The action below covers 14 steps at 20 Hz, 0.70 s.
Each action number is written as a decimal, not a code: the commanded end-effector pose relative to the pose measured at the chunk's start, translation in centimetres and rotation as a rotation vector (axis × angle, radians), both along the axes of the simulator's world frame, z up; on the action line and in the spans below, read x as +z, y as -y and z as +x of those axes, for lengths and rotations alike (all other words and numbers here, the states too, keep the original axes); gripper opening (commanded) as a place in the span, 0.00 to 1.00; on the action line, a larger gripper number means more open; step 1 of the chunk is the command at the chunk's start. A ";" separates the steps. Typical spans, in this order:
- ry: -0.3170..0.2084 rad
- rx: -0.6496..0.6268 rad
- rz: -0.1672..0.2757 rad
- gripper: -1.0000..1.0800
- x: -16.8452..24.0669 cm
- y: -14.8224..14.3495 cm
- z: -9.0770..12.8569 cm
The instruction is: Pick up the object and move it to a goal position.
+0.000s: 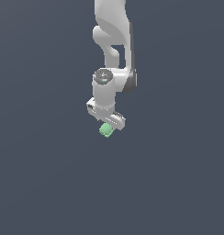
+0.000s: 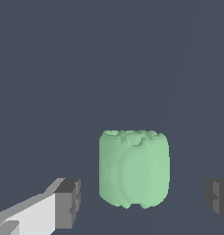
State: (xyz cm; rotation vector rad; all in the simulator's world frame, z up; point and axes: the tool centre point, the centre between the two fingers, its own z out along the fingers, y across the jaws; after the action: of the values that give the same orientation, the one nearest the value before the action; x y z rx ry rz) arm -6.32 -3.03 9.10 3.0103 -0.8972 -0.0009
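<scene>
Hovering with its fingers spread, the gripper (image 2: 140, 202) bracketed the mint-green object (image 2: 134, 169), which sat between the dark pads (image 2: 68, 203) with clear gaps either side. By appearances the approach was not finished; lowering further, grasp, lift and carry to the goal remained.

In the exterior view the gripper (image 1: 107, 123) covers the top of the object (image 1: 105, 131), hiding its fingertips. In the wrist view one finger (image 2: 219, 199) beside the object (image 2: 134, 169) is cut off by the frame's edge.
</scene>
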 end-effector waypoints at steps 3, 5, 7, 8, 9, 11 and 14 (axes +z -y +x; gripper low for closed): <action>0.000 0.000 0.000 0.96 -0.1 0.0 0.0; 0.000 -0.001 0.000 0.96 -0.5 0.0 0.0; 0.000 -0.001 0.000 0.96 -1.2 0.0 -0.1; 0.000 -0.002 0.000 0.96 -1.6 0.0 -0.1; 0.000 -0.002 0.000 0.96 -2.1 0.0 -0.1; 0.000 -0.004 0.000 0.96 -3.2 0.0 -0.1; 0.001 -0.005 0.000 0.96 -4.4 0.0 -0.2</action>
State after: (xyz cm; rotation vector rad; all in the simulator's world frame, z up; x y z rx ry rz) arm -6.49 -3.03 5.34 3.0083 -0.9035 -0.0014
